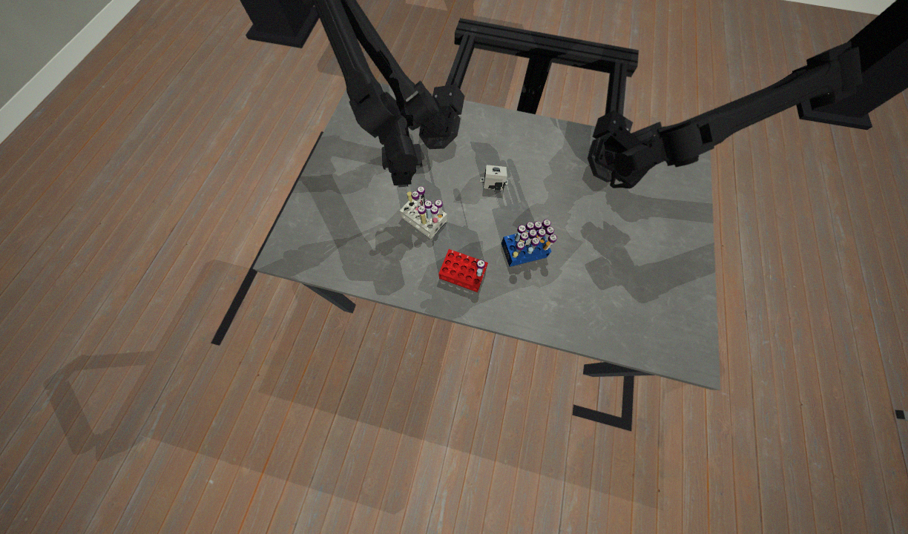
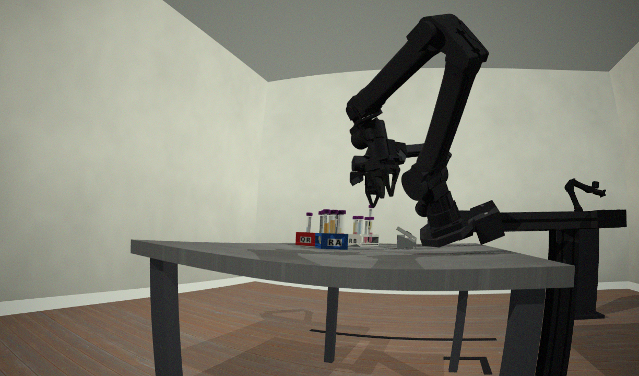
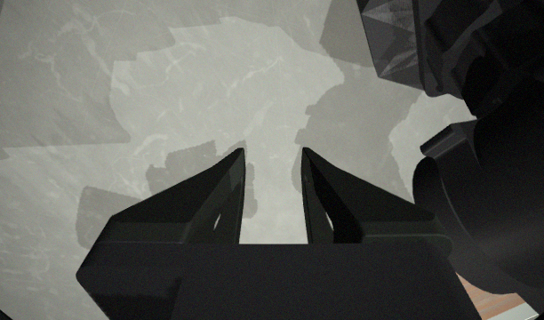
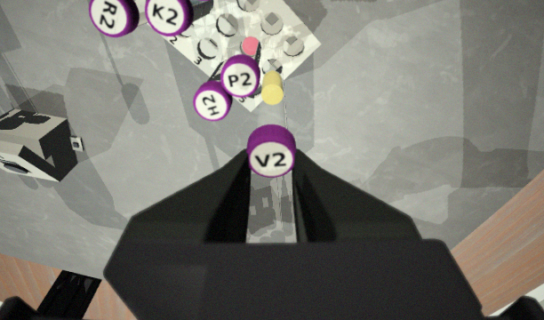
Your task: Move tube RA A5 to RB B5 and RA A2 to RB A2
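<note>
My right gripper [image 4: 271, 159] [image 1: 400, 178] [image 2: 377, 198] is shut on a purple-capped tube marked V2 [image 4: 272, 160] [image 2: 370, 207] and holds it upright in the air above the white rack RB [image 1: 432, 229] [image 2: 354, 240] [image 4: 308, 44]. In the right wrist view its cap shows just off the rack's near corner. RB holds tubes H2 [image 4: 212, 101], P2 [image 4: 240, 80], K2 and R2. The blue rack RA [image 1: 512, 252] [image 2: 334, 241] stands full of several tubes. My left gripper [image 3: 273, 158] [image 1: 612, 178] is open and empty over bare table.
A red rack QR [image 1: 460, 268] [image 2: 305, 238] with one tube stands in front of the two racks. The white DONE box [image 1: 493, 176] [image 4: 23, 142] [image 2: 404, 239] sits behind them, between the arms.
</note>
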{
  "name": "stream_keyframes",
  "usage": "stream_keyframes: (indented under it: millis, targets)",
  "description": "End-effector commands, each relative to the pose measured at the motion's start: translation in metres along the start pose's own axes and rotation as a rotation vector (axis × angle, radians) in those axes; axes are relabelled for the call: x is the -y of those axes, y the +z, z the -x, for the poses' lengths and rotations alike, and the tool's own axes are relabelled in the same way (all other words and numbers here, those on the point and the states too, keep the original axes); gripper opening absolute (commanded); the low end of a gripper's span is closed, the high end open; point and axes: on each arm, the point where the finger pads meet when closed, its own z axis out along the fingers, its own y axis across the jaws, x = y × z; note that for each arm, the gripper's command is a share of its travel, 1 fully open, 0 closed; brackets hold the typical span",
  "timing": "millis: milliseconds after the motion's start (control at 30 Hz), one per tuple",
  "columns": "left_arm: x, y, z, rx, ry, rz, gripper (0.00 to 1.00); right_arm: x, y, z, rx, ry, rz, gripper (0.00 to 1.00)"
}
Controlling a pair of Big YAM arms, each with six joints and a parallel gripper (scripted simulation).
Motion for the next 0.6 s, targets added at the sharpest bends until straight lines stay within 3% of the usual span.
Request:
stream_keyframes:
  millis: [0,567]
  targets:
    - [-0.0079,-0.0095,-0.0007,0.009,-0.009,0.024,0.3,-0.0009,0.007,-0.0011,-0.013,-0.009,0.0,0.0]
    - [-0.0079,-0.0095,-0.0007,0.009,-0.009,0.024,0.3,-0.0004,0.012,-0.0013,-0.013,-0.007,-0.001,0.0]
